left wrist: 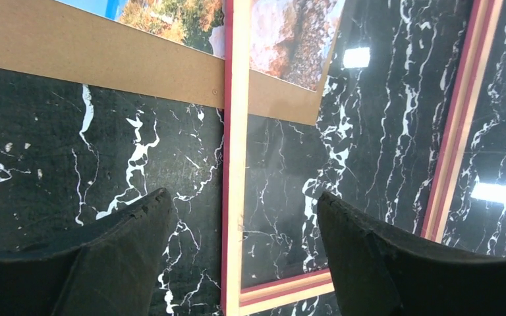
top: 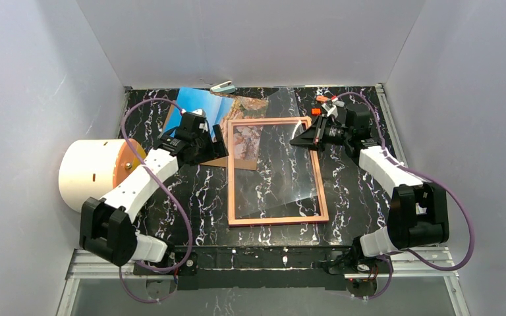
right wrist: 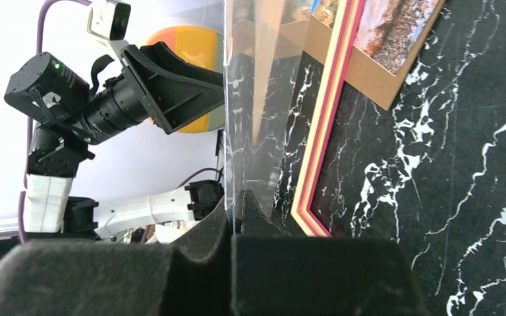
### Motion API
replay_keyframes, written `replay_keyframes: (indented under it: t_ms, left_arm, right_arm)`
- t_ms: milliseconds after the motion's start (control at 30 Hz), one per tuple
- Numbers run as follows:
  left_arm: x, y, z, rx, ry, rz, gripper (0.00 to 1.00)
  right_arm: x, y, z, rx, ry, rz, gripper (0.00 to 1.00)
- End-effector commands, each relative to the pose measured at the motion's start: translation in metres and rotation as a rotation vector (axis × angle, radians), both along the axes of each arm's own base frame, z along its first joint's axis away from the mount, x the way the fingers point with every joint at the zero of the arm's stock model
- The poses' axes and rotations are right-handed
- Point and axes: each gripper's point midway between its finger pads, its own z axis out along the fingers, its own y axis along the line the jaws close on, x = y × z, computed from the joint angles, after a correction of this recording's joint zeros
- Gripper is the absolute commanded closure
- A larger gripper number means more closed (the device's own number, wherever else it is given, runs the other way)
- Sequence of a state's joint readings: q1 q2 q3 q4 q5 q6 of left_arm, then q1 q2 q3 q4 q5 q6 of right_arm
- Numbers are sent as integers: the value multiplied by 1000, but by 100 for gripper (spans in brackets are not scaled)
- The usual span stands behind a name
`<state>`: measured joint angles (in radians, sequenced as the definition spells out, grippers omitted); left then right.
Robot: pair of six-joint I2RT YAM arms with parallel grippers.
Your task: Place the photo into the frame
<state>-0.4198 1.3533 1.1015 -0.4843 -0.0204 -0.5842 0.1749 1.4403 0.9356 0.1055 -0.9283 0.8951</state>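
Top external: frame [top: 277,219] long axis near-far | left claw [top: 211,145] spread | right claw [top: 295,140] pinching seemingly clear sheet [top: 282,108]

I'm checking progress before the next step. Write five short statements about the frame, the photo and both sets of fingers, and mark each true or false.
1. The right fingers are shut on the edge of a clear sheet. True.
2. The photo sits fully inside the frame. False: it lies on the cardboard backing board at the far left, with only one corner under the frame.
3. The left fingers are open, one on each side of a frame rail. True.
4. The frame stands upright against the back wall. False: it lies flat on the table.
5. The left fingers grip the photo. False: they hold nothing.
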Motion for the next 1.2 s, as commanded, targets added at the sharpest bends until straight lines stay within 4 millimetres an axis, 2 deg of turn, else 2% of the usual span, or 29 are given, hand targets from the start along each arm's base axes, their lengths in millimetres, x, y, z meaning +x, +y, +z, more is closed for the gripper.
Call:
replay_keyframes:
  t_ms: [0,133,367,533,600,833,1033,1167]
  left_arm:
    - [2,-7,-18,-61,48,-28,23]
    - [5,-14,-37,-108,88,-48,24]
    - [13,-19,-61,-126,125,-57,28]
    - [18,-19,-77,-107,155,-68,41]
    - [21,-14,-83,-80,158,-57,46]
    - [25,-9,-99,-27,177,-63,53]
    - [25,-15,-114,-46,210,-80,66]
    - [27,-17,-116,-53,212,-79,69]
  right_arm:
    - [1,-6,-10,-35,-65,-2,99]
    - [5,-8,-7,-49,-109,-17,99]
    - [5,-13,-23,-68,-65,-33,99]
    - [4,-13,-31,-65,-48,-31,99]
    - [4,-13,-30,-59,-53,-25,99]
    - [2,-10,-21,-31,-102,9,99]
    - [-5,-8,-10,0,-169,51,99]
    - [-7,-8,-11,-4,-192,61,99]
